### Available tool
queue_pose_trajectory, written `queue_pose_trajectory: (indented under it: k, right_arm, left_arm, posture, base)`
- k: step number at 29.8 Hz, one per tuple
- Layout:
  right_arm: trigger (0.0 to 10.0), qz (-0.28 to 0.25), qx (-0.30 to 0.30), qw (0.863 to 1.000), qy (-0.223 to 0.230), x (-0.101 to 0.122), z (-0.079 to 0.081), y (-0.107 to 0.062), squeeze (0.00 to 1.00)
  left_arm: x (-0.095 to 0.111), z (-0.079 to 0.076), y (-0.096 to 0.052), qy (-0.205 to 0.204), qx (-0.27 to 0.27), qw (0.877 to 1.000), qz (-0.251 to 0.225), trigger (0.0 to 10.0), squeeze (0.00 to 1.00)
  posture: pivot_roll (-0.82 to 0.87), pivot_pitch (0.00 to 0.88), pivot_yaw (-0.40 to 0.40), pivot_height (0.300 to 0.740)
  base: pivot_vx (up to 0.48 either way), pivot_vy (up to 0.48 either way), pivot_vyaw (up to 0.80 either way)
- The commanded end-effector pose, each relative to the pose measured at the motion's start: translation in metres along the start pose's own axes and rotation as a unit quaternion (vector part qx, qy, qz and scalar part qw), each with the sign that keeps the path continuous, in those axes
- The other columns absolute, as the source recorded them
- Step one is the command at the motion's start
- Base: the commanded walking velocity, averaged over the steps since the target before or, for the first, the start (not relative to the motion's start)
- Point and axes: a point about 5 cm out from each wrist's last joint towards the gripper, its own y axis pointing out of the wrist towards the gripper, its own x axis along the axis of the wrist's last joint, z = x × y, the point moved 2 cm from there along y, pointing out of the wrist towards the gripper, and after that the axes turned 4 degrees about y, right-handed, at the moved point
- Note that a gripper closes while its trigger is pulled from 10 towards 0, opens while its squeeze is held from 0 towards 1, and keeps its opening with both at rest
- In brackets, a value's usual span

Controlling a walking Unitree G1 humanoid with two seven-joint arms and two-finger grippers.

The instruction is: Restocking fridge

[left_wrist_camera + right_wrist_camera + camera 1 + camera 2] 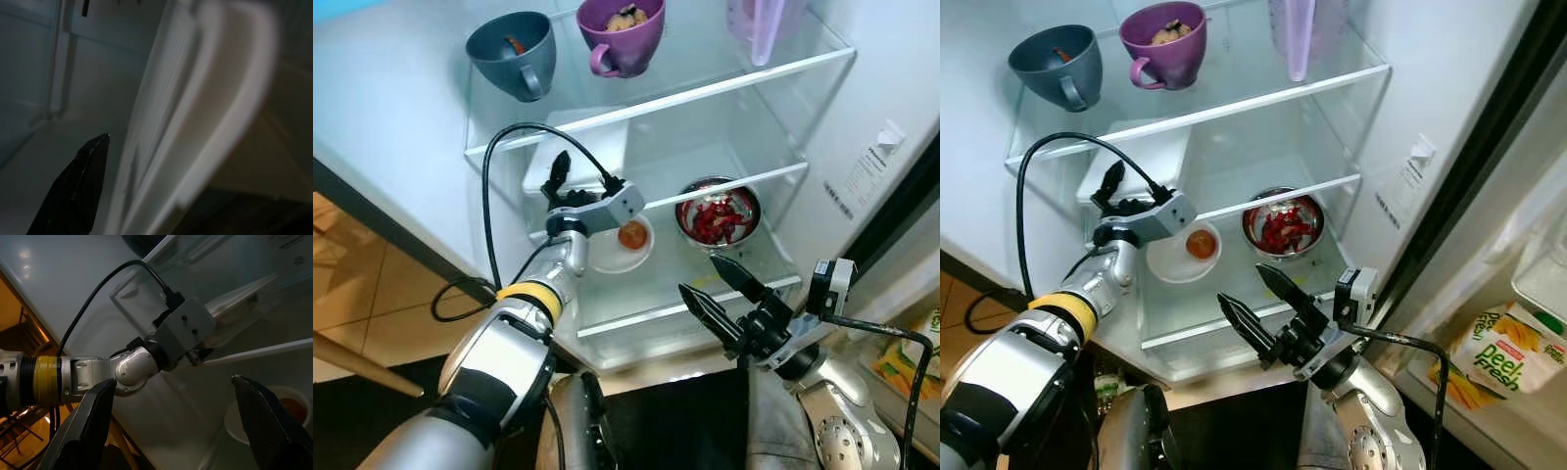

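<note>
The left gripper point(560, 186) is reaching into the fridge beside the white bowl point(625, 245) on the lower shelf point(705, 294), seemingly seating it (its grip cannot be told). The right gripper point(722, 286) is waiting outside, fingers spread and empty, presumably keeping clear.

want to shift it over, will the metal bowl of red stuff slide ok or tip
The metal bowl looks wide, low and round-bottomed, so it should probably slide on the glass shelf rather than tip. Its shiny rim may be slippery for the right gripper, whose fingers are spread open. The heaped red contents could spill if jolted.
</note>
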Motion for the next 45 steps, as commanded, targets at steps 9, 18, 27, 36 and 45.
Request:
queue_pose_trajectory:
  k: [9,18,27,36,45]
  right_arm:
    - [10.0,-0.004,0.001,1.000,-0.002,0.002,-0.003,0.006,0.00]
    - [10.0,-0.004,0.001,1.000,-0.001,0.002,-0.009,0.010,0.00]
    - [10.0,0.063,-0.026,0.998,-0.010,-0.020,-0.017,0.026,0.00]
    - [10.0,0.016,-0.131,0.987,0.088,-0.018,-0.050,0.027,0.00]
    - [10.0,-0.081,-0.140,0.963,0.217,-0.013,-0.064,0.026,0.00]
  left_arm:
    - [0.016,-0.088,-0.062,-0.082,-0.175,0.980,-0.052,10.0,0.00]
    - [-0.015,-0.114,-0.102,-0.074,-0.227,0.970,-0.040,10.0,0.00]
    - [-0.014,-0.108,-0.096,-0.080,-0.212,0.973,-0.039,10.0,0.00]
    - [0.001,-0.087,-0.079,-0.086,-0.152,0.981,-0.082,10.0,0.00]
    - [0.001,-0.087,-0.081,-0.090,-0.145,0.982,-0.084,10.0,0.00]
  posture:
    - [-0.19,0.276,0.195,0.530]
    - [-0.17,0.252,0.189,0.530]
    - [-0.16,0.252,0.174,0.530]
    - [-0.16,0.265,0.167,0.530]
    - [-0.14,0.272,0.160,0.530]
  base:
    - [0.000,0.000,0.00]
    - [0.000,0.000,0.00]
    - [0.000,0.000,0.00]
    - [0.000,0.000,0.00]
    - [0.000,0.000,0.00]
